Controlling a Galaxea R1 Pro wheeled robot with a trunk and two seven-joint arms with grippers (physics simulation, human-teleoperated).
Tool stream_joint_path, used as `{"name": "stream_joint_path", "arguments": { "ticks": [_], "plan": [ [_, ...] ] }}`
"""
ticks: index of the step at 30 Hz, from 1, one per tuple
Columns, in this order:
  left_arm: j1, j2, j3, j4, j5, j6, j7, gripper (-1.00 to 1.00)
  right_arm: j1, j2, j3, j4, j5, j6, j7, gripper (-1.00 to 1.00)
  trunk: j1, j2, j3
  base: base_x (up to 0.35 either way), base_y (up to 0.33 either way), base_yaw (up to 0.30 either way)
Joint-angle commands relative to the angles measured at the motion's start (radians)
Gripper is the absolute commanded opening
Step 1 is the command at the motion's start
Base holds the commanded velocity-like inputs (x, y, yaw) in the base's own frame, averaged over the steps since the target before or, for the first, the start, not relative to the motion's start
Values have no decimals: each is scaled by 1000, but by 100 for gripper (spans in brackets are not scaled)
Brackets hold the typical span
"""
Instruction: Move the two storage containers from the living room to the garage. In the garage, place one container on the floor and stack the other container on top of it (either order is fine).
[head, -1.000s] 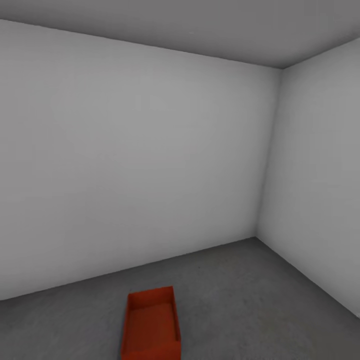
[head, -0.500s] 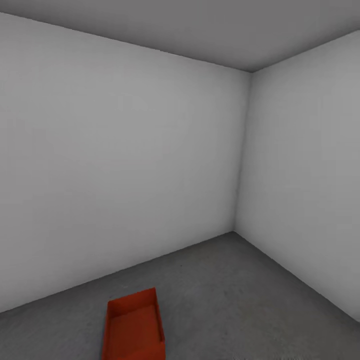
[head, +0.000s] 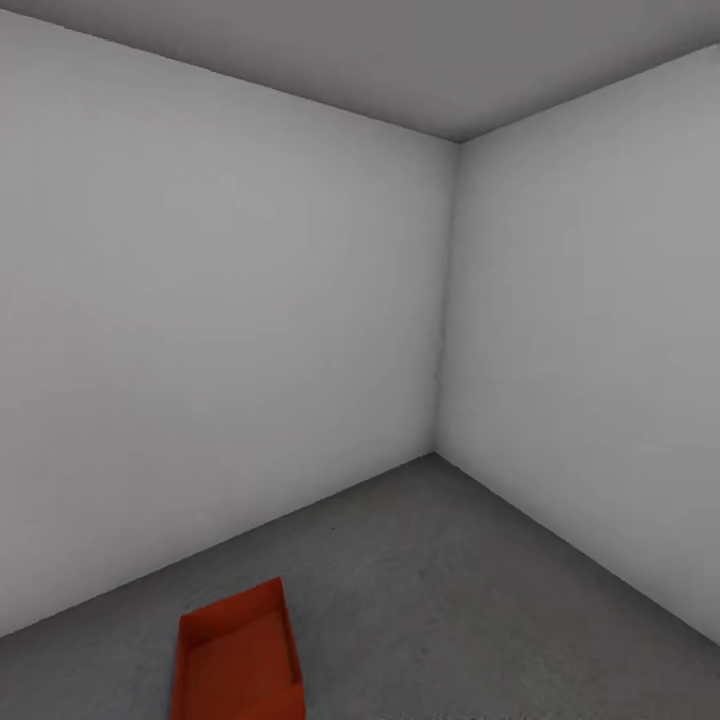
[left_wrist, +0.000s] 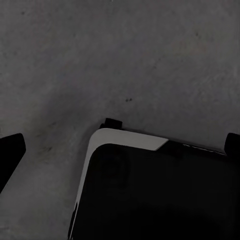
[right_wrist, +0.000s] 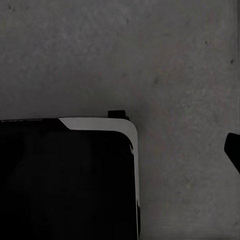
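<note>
One red-orange storage container (head: 237, 660) stands upright on the garage's dark grey concrete floor (head: 450, 600), low and left in the head view, its near end cut off by the picture's edge. It is empty and nothing is stacked on it. In the left wrist view, my left gripper (left_wrist: 120, 152) hangs open over bare concrete, one black fingertip (left_wrist: 10, 155) at each side edge. A single black fingertip (right_wrist: 233, 150) of my right gripper (right_wrist: 120, 150) sits at the far edge of the right wrist view, so it is spread open and holds nothing.
Plain white-grey walls meet in a corner (head: 445, 300) ahead and to the right. Bare concrete stretches from the container to that corner. My own black, white-edged base (left_wrist: 150, 195) (right_wrist: 65, 180) lies under both wrists.
The head view has swung to the right: the wall corner and the container both slide left in the picture. The container itself has not moved on the floor.
</note>
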Motion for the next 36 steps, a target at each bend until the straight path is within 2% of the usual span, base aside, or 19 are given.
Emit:
{"name": "stream_joint_path", "arguments": {
  "ticks": [1, 6, 36],
  "plan": [
    [0, 5, 1, 1, 5, -3, 0, 100, -1, 0, 8, 3, -9, -5, 1, 100, 0, -1, -1, 0, 0, -230],
    [0, 12, 0, 1, 5, -3, -1, 100, -1, 0, 8, 3, -9, -7, 0, 100, 0, -1, -6, 0, 0, -247],
    [0, 11, 0, 1, 3, -3, -1, 100, -1, 0, 8, 3, -8, -7, 0, 100, 0, -1, -21, 0, 0, -276]
  ]
}}
